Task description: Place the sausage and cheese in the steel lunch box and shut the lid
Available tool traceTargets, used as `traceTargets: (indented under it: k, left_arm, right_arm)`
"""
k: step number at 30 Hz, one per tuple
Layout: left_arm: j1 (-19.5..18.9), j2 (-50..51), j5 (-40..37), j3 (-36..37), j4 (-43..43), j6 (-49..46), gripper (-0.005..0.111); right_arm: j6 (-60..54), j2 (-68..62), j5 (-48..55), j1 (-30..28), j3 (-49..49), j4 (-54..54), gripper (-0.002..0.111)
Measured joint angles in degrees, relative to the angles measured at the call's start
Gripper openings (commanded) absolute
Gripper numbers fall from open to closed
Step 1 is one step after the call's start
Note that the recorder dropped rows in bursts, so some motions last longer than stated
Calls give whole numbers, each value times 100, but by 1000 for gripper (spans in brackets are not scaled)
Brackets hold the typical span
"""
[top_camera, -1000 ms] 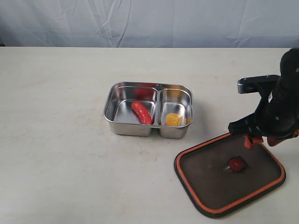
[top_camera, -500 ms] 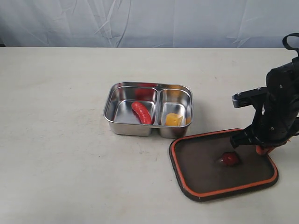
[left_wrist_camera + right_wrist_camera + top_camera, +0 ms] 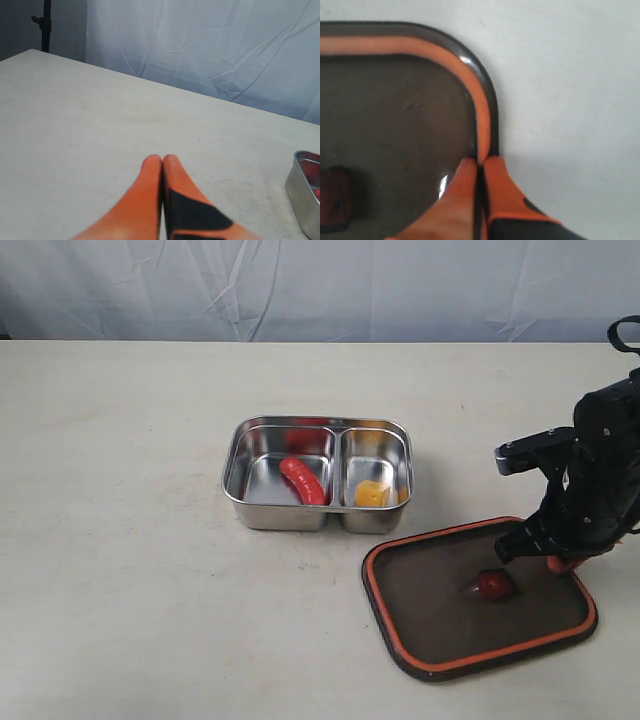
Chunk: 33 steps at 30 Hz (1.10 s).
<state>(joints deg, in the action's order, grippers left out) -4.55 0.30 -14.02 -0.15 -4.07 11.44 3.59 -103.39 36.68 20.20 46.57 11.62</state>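
Right gripper (image 3: 480, 165): fingers pressed almost together, pinched on the orange rim of the lid (image 3: 395, 100) beside a rounded corner. One finger is seen inside the rim, the other outside over the desk (image 3: 570, 75).

In the exterior view the right gripper (image 3: 560, 562) is set down at the lid's (image 3: 440, 600) 2 o'clock edge. The lid is laid flat on the desk (image 3: 120, 540), with the red valve (image 3: 492, 585) near its middle.

The lunch box (image 3: 232, 485) is found at 10 o'clock from the lid, just apart from it, uncovered. The sausage (image 3: 303, 481) is lying in the larger compartment, on the 9 o'clock side. The cheese (image 3: 372, 494) is sitting in the smaller compartment, on the 3 o'clock side, toward its 6 o'clock end.

Left gripper (image 3: 162, 162): fingers shut tight together, nothing held, seen only by its own wrist camera over bare desk. One corner of the lunch box (image 3: 300, 185) is caught at that frame's edge.
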Motion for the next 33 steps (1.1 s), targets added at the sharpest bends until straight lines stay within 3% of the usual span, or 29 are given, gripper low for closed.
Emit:
traceTargets:
  k: [8, 25, 31, 33]
  left_arm:
    - [0, 0, 0, 0, 0, 0, 0]
    - [0, 0, 32, 0, 507, 0, 0]
    - [0, 0, 716, 0, 407, 0, 0]
    - [0, 0, 1105, 0, 10, 10, 0]
  right_arm:
    - [-148, 660, 31, 40, -282, -43, -1]
    - [-165, 1770, -70, 787, -539, -54, -1]
    - [-165, 1988, -169, 787, -547, -77, -1]
    - [-165, 2140, -195, 787, -547, -77, -1]
